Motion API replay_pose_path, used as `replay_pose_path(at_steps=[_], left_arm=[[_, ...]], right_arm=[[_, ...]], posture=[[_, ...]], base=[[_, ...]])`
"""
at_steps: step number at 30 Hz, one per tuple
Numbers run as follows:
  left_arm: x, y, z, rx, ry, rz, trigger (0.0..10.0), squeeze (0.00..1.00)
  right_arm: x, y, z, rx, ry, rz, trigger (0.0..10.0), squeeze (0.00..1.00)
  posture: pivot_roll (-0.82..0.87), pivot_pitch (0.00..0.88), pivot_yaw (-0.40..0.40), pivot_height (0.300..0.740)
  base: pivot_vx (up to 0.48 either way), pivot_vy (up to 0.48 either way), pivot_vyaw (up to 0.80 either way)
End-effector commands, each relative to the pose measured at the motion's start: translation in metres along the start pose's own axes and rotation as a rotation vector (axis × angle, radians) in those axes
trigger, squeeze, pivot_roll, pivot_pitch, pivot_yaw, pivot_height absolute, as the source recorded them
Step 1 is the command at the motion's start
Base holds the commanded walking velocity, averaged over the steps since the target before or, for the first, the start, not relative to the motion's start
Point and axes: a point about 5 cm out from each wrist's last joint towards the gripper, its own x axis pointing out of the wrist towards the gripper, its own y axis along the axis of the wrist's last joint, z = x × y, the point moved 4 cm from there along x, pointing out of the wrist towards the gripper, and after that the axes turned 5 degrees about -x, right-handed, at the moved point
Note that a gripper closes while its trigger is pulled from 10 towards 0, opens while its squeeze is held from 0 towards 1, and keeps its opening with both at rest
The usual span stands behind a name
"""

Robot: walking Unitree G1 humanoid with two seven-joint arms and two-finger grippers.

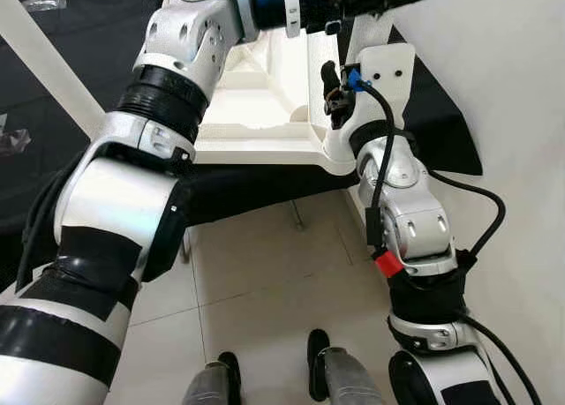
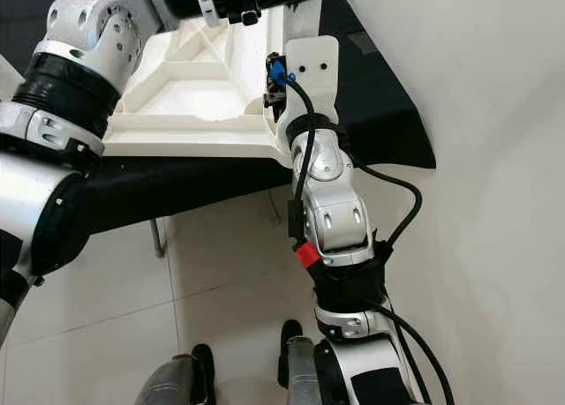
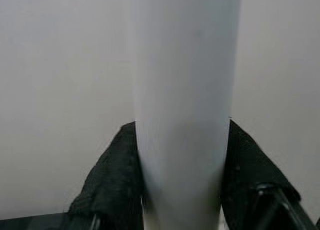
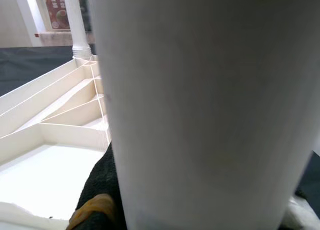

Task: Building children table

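Table leg (image 3: 182, 115): both ends cut off by the frame edges. Right gripper's fingertips (image 4: 97, 210) hidden behind the leg. Tabletop (image 1: 265, 114): far portion hidden behind the left arm (image 1: 177, 61). Wall poster (image 4: 56, 9) illegible.

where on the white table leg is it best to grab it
Grip the white table leg around its round shaft, fingers on opposite sides, as the left gripper does. It is a smooth, straight cylinder standing up from the upturned tabletop, so coming in from the side, across its axis, probably holds best.
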Motion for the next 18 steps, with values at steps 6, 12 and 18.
replay_pose_path(at_steps=[6,12,18], left_arm=[[0.006,0.002,0.008,0.050,-0.072,-0.022,0.0,0.00],[0.005,0.001,0.008,0.052,-0.083,-0.021,0.0,0.00],[0.006,0.003,0.008,0.055,-0.091,-0.013,0.0,0.00]], right_arm=[[-0.004,-0.021,-0.020,0.032,0.115,-0.082,10.0,1.00],[-0.001,-0.002,-0.004,0.046,0.188,0.032,10.0,1.00],[-0.001,0.011,0.021,-0.009,0.322,0.116,10.0,1.00]], posture=[[0.00,0.321,0.046,0.740],[0.00,0.319,0.046,0.740],[-0.01,0.318,0.047,0.740]], base=[[0.000,0.000,0.00],[0.000,0.000,0.00],[0.000,0.000,0.00]])
